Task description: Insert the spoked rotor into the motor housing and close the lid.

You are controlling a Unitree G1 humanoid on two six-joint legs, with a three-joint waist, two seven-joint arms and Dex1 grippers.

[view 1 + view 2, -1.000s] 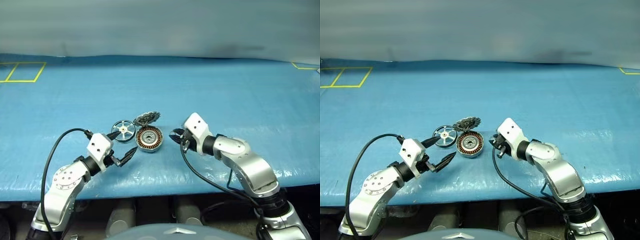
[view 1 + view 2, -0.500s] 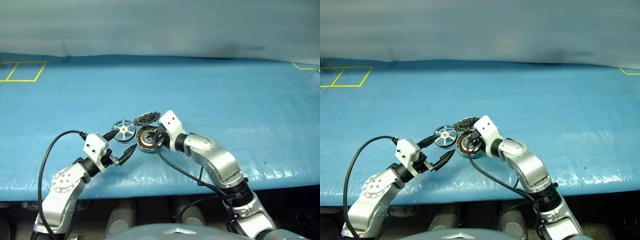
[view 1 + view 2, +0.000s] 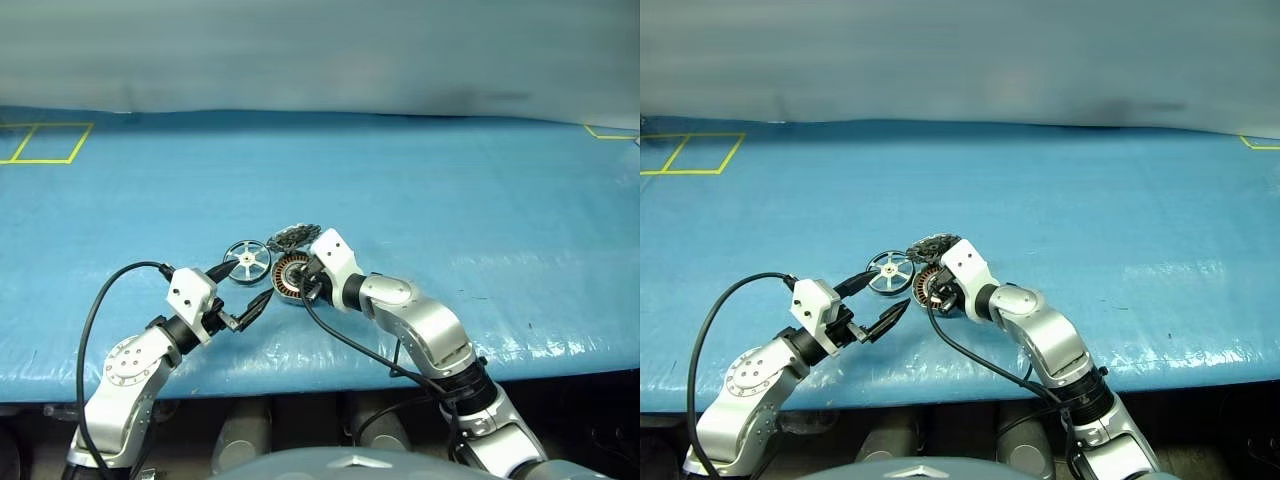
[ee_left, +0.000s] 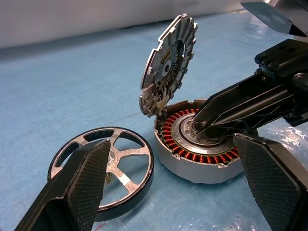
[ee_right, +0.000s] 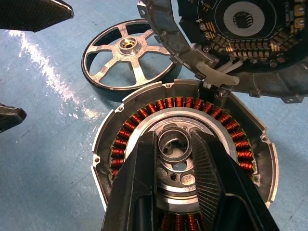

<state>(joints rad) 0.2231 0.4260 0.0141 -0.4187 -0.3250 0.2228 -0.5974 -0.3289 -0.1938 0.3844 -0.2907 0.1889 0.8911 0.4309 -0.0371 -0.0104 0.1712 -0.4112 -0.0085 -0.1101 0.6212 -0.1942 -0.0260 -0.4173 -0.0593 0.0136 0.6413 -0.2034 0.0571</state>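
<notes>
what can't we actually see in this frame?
- Right hand: whether its fingers grip or only flank the centre ring of the motor housing; the tips block it in the right wrist view.
- Housing's near windings: cut off by the frame edge and the fingers.
- Lid: its outer face is turned away.
- Spoked rotor: partly behind the left hand finger.
</notes>
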